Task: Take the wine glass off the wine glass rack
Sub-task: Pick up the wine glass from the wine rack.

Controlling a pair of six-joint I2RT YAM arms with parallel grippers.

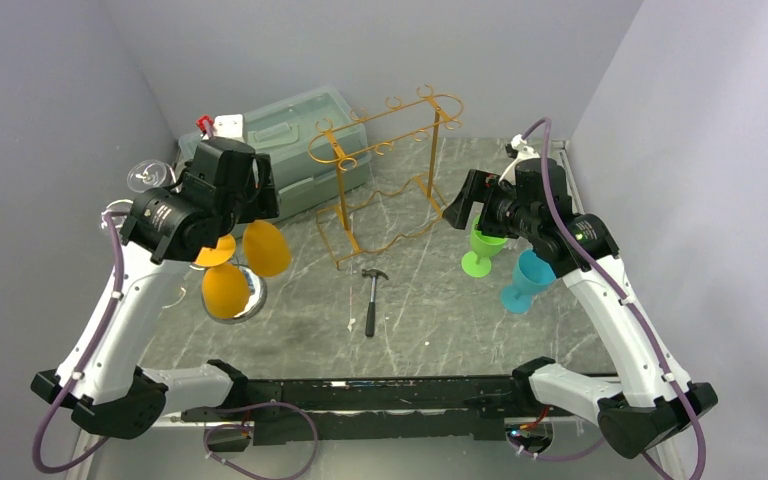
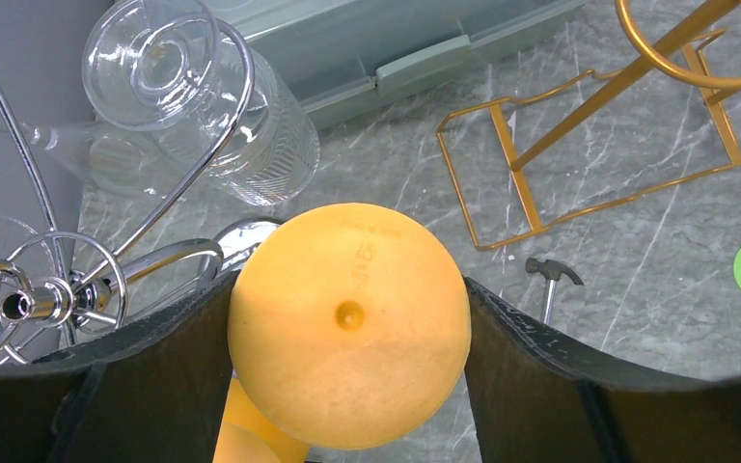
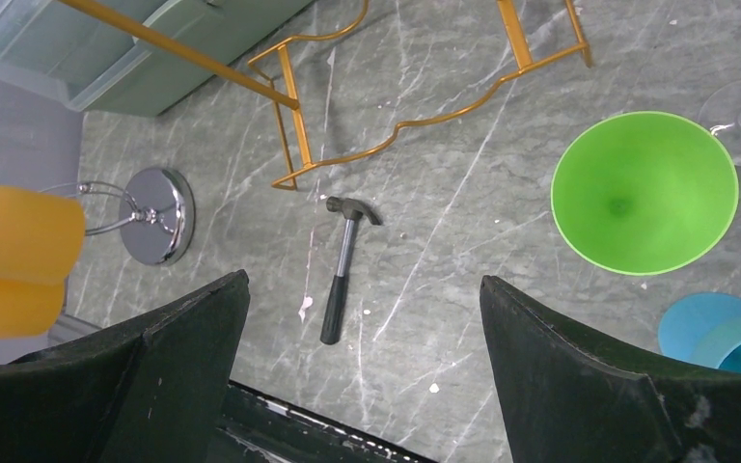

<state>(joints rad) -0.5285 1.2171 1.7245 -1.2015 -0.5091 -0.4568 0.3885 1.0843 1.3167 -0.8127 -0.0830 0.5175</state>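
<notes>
An orange wine glass hangs foot-up at the chrome wine glass rack (image 2: pixel 58 297) on the left. Its round foot (image 2: pixel 349 323) fills the gap between my left gripper's (image 2: pixel 347 318) fingers and touches both. From above, that foot (image 1: pixel 215 251) sits under the left gripper (image 1: pixel 222 235), with two orange bowls (image 1: pixel 266 248) (image 1: pixel 225 291) beside the rack's chrome base (image 1: pixel 253 290). Whether the foot still rests on a rack arm I cannot tell. Clear glasses (image 2: pixel 154 60) hang on the same rack. My right gripper (image 3: pixel 362 289) is open over bare table, holding nothing.
An empty gold wire rack (image 1: pixel 385 150) stands mid-table, a grey-green lidded bin (image 1: pixel 300 140) behind it. A small hammer (image 1: pixel 371 297) lies in front. A green glass (image 1: pixel 480 250) and a blue glass (image 1: pixel 525 280) stand upright under the right arm. Walls close in on both sides.
</notes>
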